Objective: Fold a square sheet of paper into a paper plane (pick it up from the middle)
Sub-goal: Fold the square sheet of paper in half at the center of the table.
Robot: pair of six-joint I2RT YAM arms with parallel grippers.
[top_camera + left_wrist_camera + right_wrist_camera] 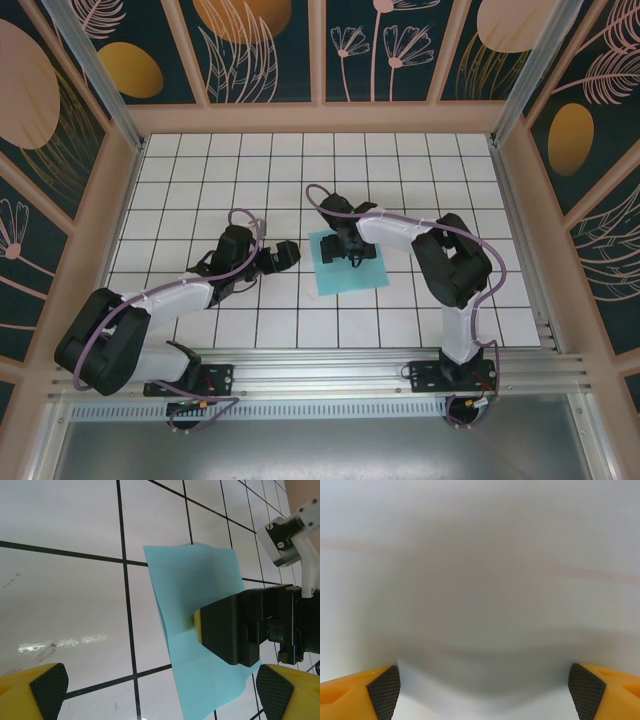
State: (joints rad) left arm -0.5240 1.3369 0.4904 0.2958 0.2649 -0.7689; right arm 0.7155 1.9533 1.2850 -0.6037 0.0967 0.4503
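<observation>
right end effector, black-bodied with yellow fingers, bears down on the middle of the thin, light turquoise square sheet of paper, its jaws spread wide and holding nothing. in its own wrist view the dark pads stand far apart over a pale blur. the sheet lies flat and unfolded on the white tiled counter, slightly askew to the black grid lines and a little right of centre. the left end effector hovers just beside the sheet's left edge, its jaws also wide apart and empty. the pinch at the centre looks like the step in hand, and it could go wrong. paper this thin hugs the tiles, so the fingers may close on nothing. they may also drag the sheet sideways, or bunch it into a stray crease that would spoil the later folds. a grip taken off the middle would let the sheet hang unevenly. no tray, box or other container holds the paper, which rests straight on the counter.
</observation>
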